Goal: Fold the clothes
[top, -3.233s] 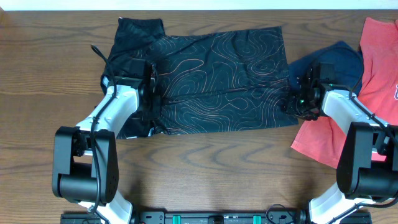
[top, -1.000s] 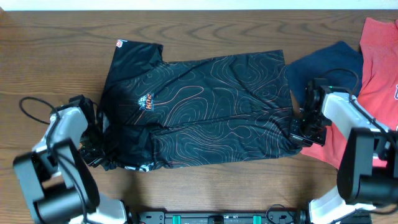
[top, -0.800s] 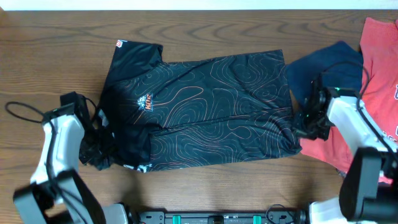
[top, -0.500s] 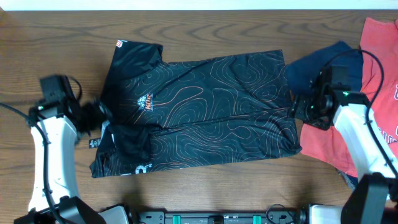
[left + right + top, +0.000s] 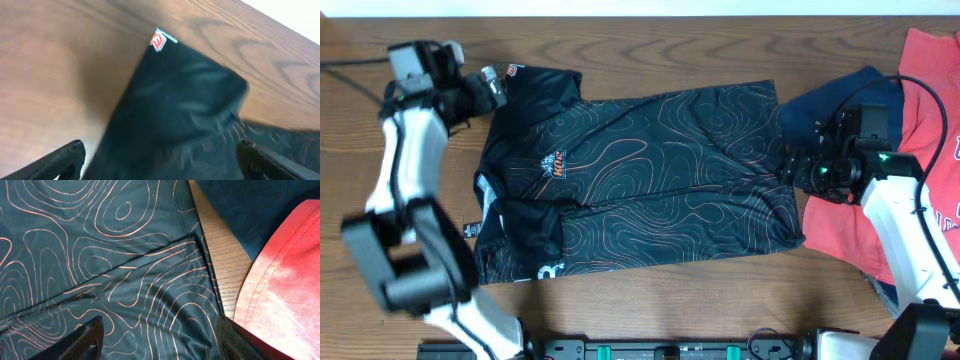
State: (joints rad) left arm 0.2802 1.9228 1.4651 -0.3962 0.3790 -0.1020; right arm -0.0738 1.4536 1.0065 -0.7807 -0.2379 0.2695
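While the jersey (image 5: pixel 640 170) lies flat on the worktop (image 5: pixel 650 300), the left hand (image 5: pixel 488 86) at its 10 o'clock sleeve (image 5: pixel 535 85) and the right hand (image 5: pixel 798 170) at its 3 o'clock hem (image 5: pixel 782 120) hover spread and empty, so the first fold likely needs both edges pinched.

No word or number can be read with certainty. The black jersey (image 5: pixel 660 160) carries a small orange-and-white chest logo (image 5: pixel 553 163), a red-and-white sleeve patch (image 5: pixel 159 40) and white characters (image 5: pixel 548 271) toward the front edge of the table (image 5: pixel 650 305). All are too small or blurred.
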